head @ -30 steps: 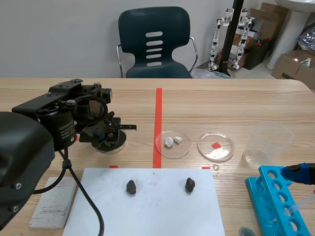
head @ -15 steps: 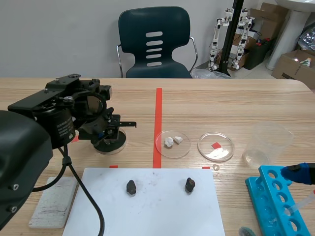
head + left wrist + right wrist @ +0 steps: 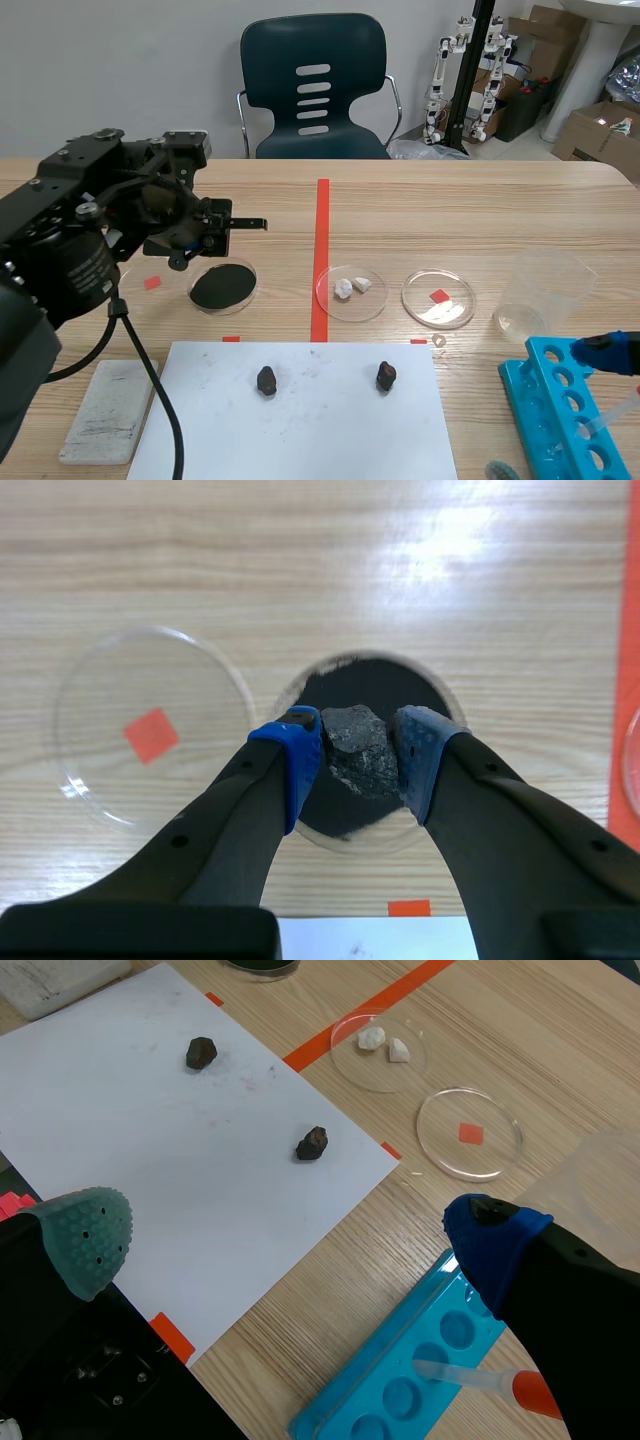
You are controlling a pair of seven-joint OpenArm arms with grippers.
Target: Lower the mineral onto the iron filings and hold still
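One grey mineral (image 3: 358, 748) tight between pads (image 3: 301, 758) of left hand (image 3: 358, 770)

Scene camera sits between the arms, looking across the table (image 3: 480, 200) toward the chair (image 3: 314, 85), a wide shot. Left wrist camera points almost straight down, very close over the black dish (image 3: 370, 685); the scene view catches that same dish left of the tape (image 3: 322, 260). Right wrist camera hangs higher, tilted down over the paper (image 3: 150, 1160). Paper, both stones (image 3: 312, 1144) and the blue rack (image 3: 385, 1355) show in the scene view too.
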